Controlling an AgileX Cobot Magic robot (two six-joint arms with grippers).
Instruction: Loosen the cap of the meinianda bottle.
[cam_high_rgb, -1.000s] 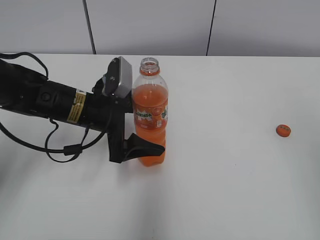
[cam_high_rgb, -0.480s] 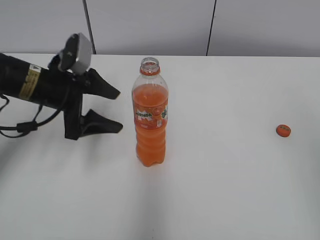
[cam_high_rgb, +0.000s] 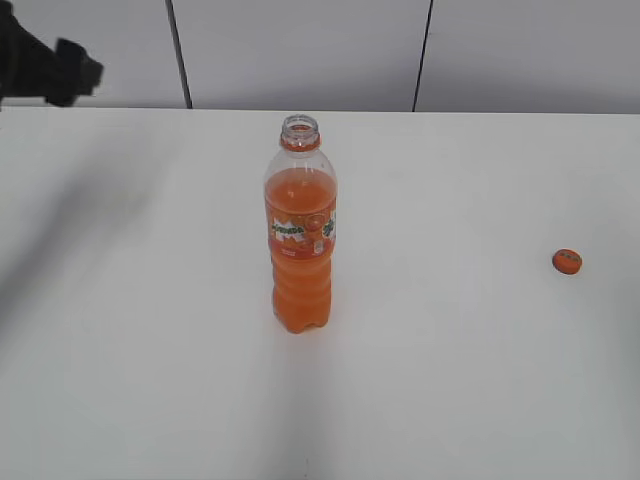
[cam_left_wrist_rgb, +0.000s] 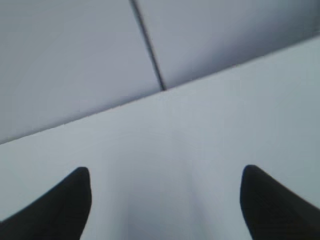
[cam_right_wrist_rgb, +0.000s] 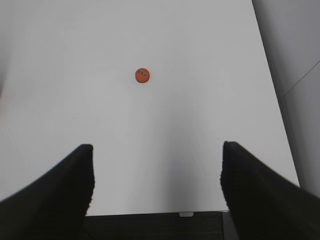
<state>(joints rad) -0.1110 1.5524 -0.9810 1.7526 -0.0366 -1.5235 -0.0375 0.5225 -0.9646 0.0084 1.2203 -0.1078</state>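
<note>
The meinianda bottle (cam_high_rgb: 300, 235) stands upright in the middle of the white table (cam_high_rgb: 470, 370), filled with orange drink, its mouth open with no cap on it. The orange cap (cam_high_rgb: 567, 261) lies alone on the table far to the right; it also shows in the right wrist view (cam_right_wrist_rgb: 142, 75), ahead of the fingers. My left gripper (cam_left_wrist_rgb: 165, 192) is open and empty, pulled back to the far left; only a dark blurred part of it (cam_high_rgb: 50, 68) shows in the exterior view. My right gripper (cam_right_wrist_rgb: 157, 170) is open and empty above the table's near edge.
A grey panelled wall (cam_high_rgb: 300, 50) runs behind the table. The table's right edge (cam_right_wrist_rgb: 270, 85) and near edge (cam_right_wrist_rgb: 185, 213) show in the right wrist view.
My left gripper has let go of the bottle and drawn back up and to the far left, nearly out of the exterior view. The bottle and cap have not moved.
</note>
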